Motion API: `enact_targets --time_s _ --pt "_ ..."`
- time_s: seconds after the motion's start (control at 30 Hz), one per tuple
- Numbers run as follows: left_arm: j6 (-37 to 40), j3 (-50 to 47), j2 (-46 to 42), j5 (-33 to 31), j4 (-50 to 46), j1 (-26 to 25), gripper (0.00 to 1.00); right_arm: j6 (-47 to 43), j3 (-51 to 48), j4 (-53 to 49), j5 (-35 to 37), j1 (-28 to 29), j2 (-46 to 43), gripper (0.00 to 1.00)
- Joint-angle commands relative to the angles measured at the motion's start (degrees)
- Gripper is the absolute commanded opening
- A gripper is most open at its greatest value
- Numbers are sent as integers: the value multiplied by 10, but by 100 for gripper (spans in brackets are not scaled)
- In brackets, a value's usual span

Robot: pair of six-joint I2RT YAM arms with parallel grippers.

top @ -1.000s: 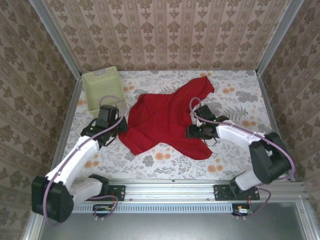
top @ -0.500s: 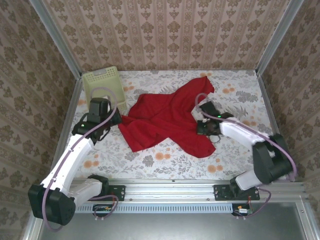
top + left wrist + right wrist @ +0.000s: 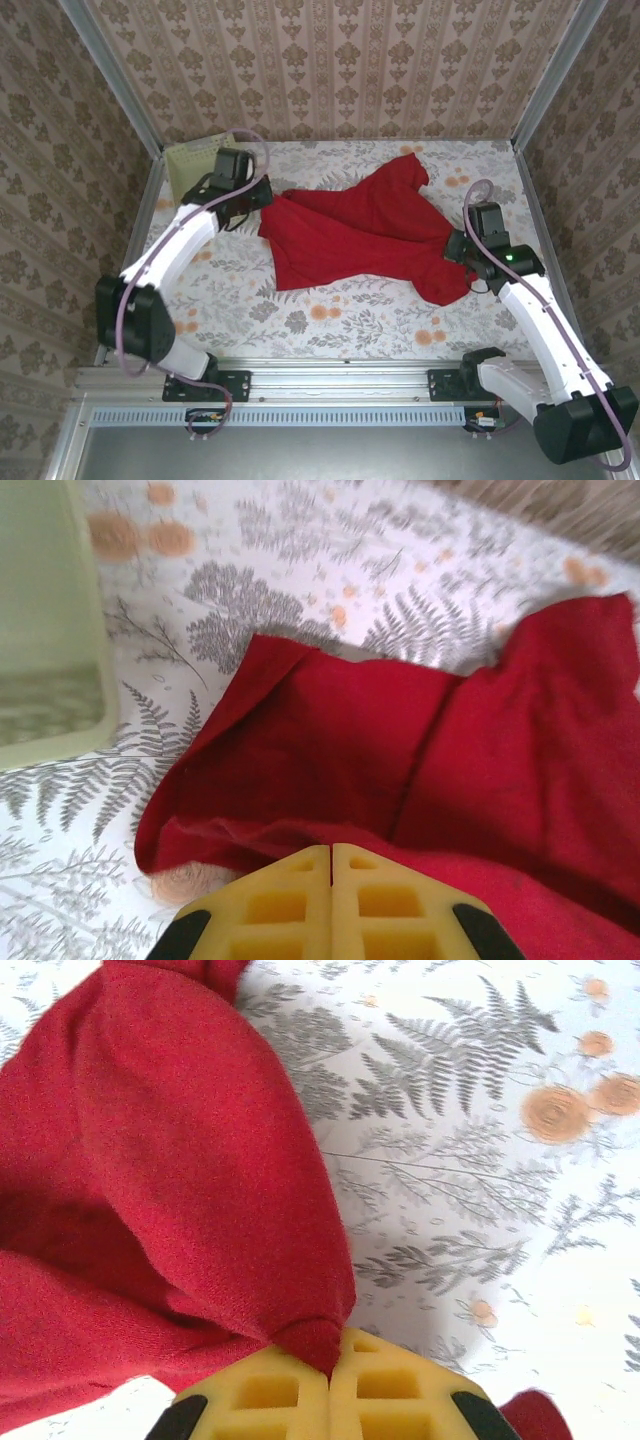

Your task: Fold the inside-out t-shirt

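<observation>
Stretching across the floral-patterned desk [image 3: 330, 320], the soft, wrinkled, plain red short-sleeved cloth t-shirt [image 3: 360, 235] lies as a slanted band from about 10 o'clock to about 4 o'clock in the overhead view, with one lobe poking toward 1 o'clock; the left gripper [image 3: 262, 196] sits at the 10 o'clock end, near the pale yellow-green perforated plastic basket [image 3: 185, 160] in the far left corner; the right gripper [image 3: 457, 250] sits at the 4 o'clock end.

In the left wrist view the left gripper [image 3: 331, 852] has its yellow pads pressed together with red cloth bunched at their tips, so it looks clamped on the t-shirt [image 3: 420, 750]; the basket [image 3: 45, 630] stands at 9 o'clock, apart from the cloth. In the right wrist view the right gripper [image 3: 330, 1360] is closed on a small peak of the t-shirt [image 3: 180, 1160], held only at the very tips.

Judging from this, the main risk is that shallow right-hand pinch; a harder pull apart could slip the cloth free. The layers overlap and twist, so spreading may leave creases and a crooked fold; a leftward swing could knock the basket.
</observation>
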Motion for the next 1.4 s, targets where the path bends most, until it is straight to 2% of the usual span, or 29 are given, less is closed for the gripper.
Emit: enact_targets --time_s 0.0,0.07,0.17,0.3,0.4,0.57,0.73,0.77,1.07,1.13,1.2,1.3,1.37 --pt "21 46 70 10 -40 -4 1 13 -10 -37 50 -14 -38 0" --pt "32 75 114 11 -58 -12 8 13 -13 -42 66 -20 -54 0" --pt "41 98 148 1 -74 -24 26 9 -16 -48 72 -25 -59 0" --pt "43 65 133 -15 -67 -39 45 3 -27 -41 61 -30 -58 0" --pt "28 16 112 2 -48 -40 49 2 -34 -36 56 -31 -56 0" --pt "13 -20 128 53 -16 -43 44 1 -38 -29 50 -33 -48 0" --pt "5 -13 161 60 -11 -43 41 3 -40 -27 49 -34 -48 0" --pt "5 -11 169 63 -10 -60 41 4 -41 -27 48 -34 -48 0" --pt "0 7 206 65 -13 -59 31 5 -42 -28 48 -37 -50 0" --pt "0 8 209 64 -12 -59 25 5 -41 -27 48 -37 -50 0" --pt "-1 6 203 61 -10 -58 14 5 -40 -27 47 -38 -50 0" --pt "6 12 184 48 -14 -55 3 1 -33 -29 50 -42 -48 0" --pt "18 22 160 42 -22 -50 0 -4 -13 -35 50 -49 -42 0"
